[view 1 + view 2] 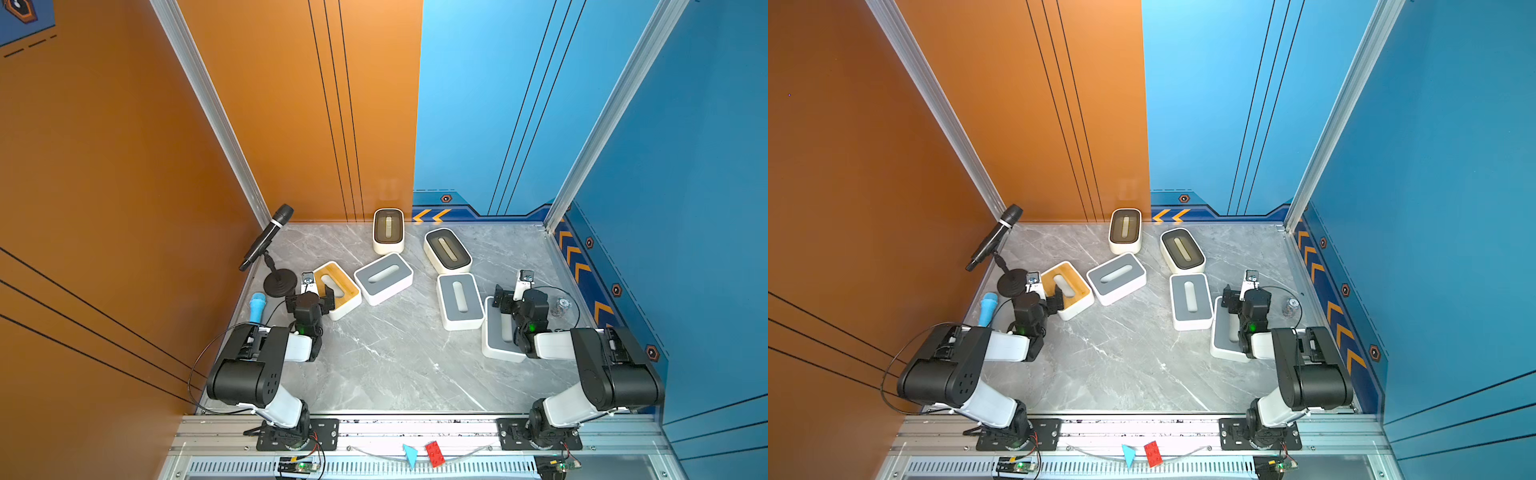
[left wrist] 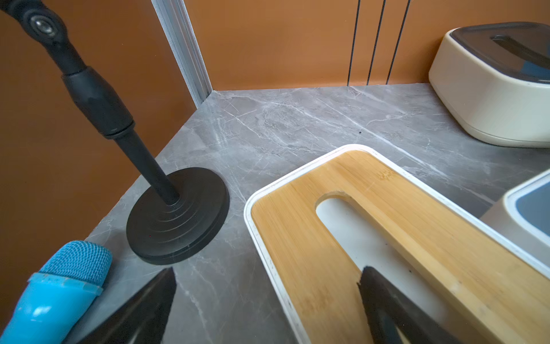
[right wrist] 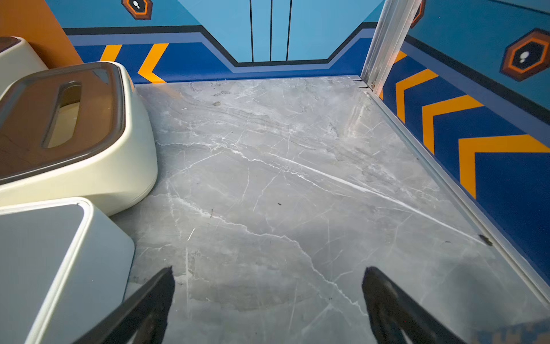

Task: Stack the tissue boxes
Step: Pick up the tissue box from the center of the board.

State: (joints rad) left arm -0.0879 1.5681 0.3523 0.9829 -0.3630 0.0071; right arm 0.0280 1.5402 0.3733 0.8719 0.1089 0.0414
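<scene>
Several tissue boxes lie flat and apart on the marble table. A wood-lidded one (image 1: 338, 286) (image 2: 372, 214) is at the left. Two dark brown ones (image 1: 388, 230) (image 1: 447, 250) sit at the back. Grey-lidded ones (image 1: 496, 336) lie in the middle (image 1: 383, 278), right of it (image 1: 459, 300), and partly under the right arm. My left gripper (image 1: 311, 296) (image 2: 268, 272) is open and straddles the wood box's edge, one finger over its slot. My right gripper (image 1: 513, 296) (image 3: 269, 271) is open over the far end of the rightmost grey box (image 3: 44, 253).
A black microphone (image 1: 268, 237) on a round stand base (image 2: 178, 214) and a blue microphone (image 1: 257, 306) (image 2: 59, 292) stand close to the left gripper. A small clear object (image 1: 561, 307) lies near the right wall. Walls enclose three sides.
</scene>
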